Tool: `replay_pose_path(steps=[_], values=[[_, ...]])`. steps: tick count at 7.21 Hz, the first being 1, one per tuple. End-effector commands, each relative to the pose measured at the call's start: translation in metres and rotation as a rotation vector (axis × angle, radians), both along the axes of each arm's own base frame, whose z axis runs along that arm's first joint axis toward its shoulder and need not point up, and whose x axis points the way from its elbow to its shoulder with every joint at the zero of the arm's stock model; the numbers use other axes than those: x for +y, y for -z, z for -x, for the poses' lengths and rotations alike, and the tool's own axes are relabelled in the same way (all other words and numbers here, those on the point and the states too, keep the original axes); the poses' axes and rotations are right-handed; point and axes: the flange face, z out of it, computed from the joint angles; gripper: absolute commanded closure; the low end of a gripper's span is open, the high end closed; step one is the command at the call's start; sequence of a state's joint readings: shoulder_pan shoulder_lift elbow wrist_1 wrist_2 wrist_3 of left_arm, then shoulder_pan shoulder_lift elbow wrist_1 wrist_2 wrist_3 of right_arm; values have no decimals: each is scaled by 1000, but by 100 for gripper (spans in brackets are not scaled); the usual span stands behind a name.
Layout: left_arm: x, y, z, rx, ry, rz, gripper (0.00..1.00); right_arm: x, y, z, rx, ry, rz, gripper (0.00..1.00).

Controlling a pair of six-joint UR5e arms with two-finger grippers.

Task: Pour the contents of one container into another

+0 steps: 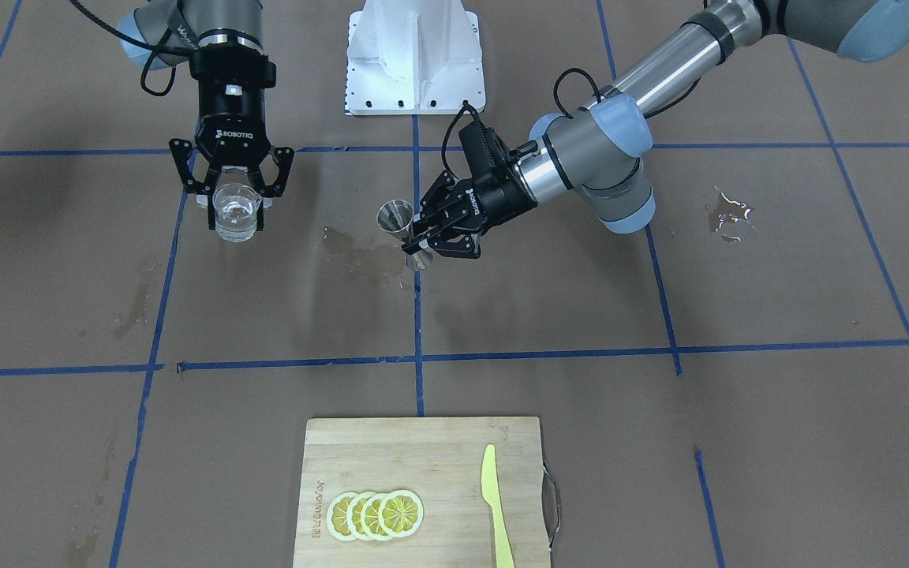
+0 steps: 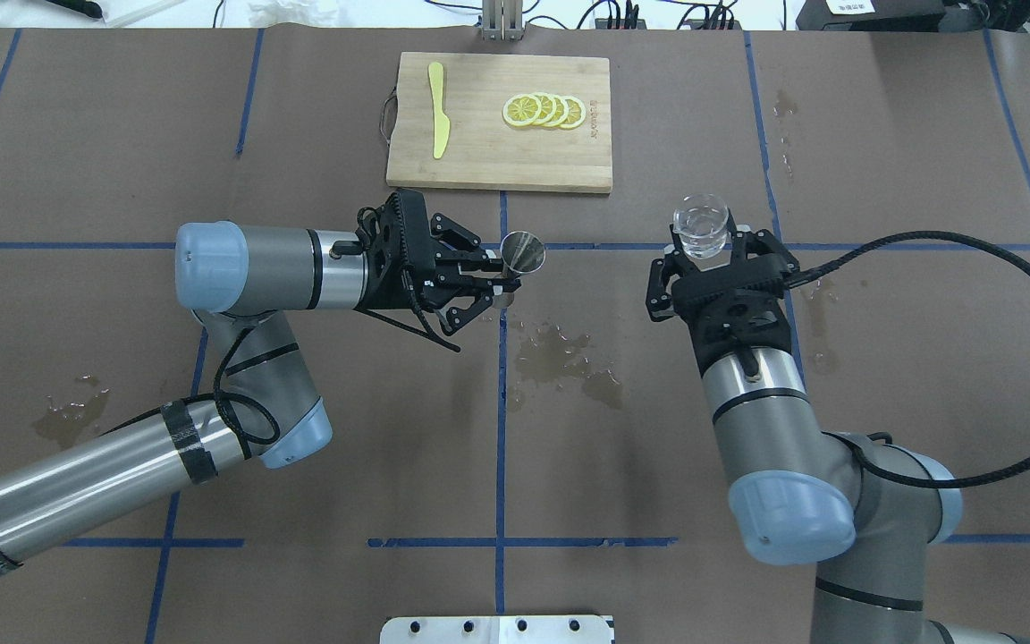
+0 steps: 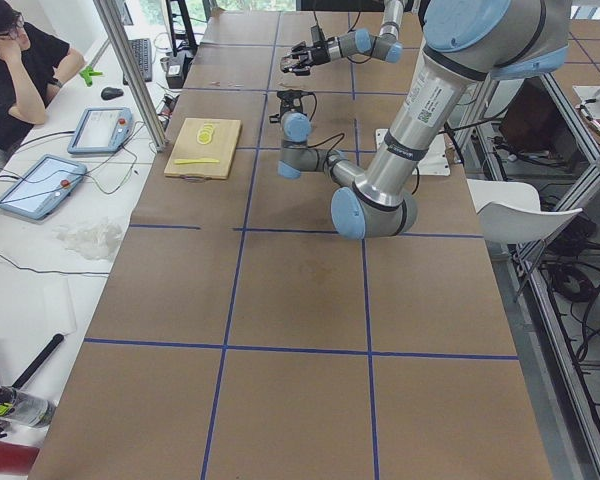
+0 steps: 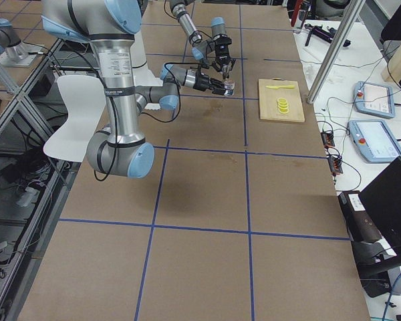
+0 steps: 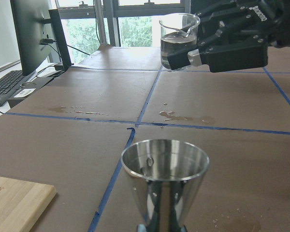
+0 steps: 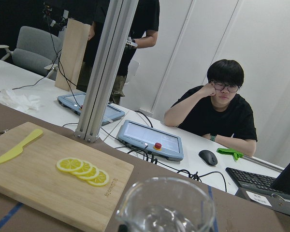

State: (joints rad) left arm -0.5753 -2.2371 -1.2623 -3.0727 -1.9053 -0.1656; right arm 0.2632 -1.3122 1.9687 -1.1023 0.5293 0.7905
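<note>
Brown paper-covered table [image 2: 122, 134] gridded with blue tape, desks beyond its far edge. One bamboo cutting board [image 2: 479, 152] sits at the middle of the far edge, with four lemon slices [image 2: 544, 110] overlapping on it and one yellow knife [image 2: 438, 107].

Left gripper [image 2: 499, 273] is clamped on the waist of the single steel jigger [image 2: 522, 250], upright near the table's centre; its foot is off the paper. Right gripper [image 2: 707, 255] is closed around the single glass tumbler [image 1: 234, 219], upright, off the surface, in the robot's right half.

A wet patch [image 2: 569, 358] lies between the arms, with smaller stains elsewhere.

The left wrist view alone shows the tumbler about half full. The right wrist and left side views show a seated person [image 6: 222, 108]. The left side view shows two tablets [image 3: 100, 130].
</note>
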Motion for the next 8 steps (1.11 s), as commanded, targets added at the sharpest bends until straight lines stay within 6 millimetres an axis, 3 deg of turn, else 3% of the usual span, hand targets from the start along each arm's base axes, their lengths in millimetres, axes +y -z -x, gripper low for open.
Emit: replay_pose_path(steps=[1, 3, 5, 8], values=[[0, 1, 0, -1, 6, -11, 100, -7, 46, 22, 94, -7, 20, 100], [1, 1, -1, -1, 3, -11, 100, -7, 59, 28, 115, -14, 19, 100], [1, 1, -2, -3, 3, -10, 100, -10, 83, 44, 240, -11, 51, 100], [1, 1, -1, -1, 5, -11, 100, -12, 78, 59, 285, -18, 52, 100]])
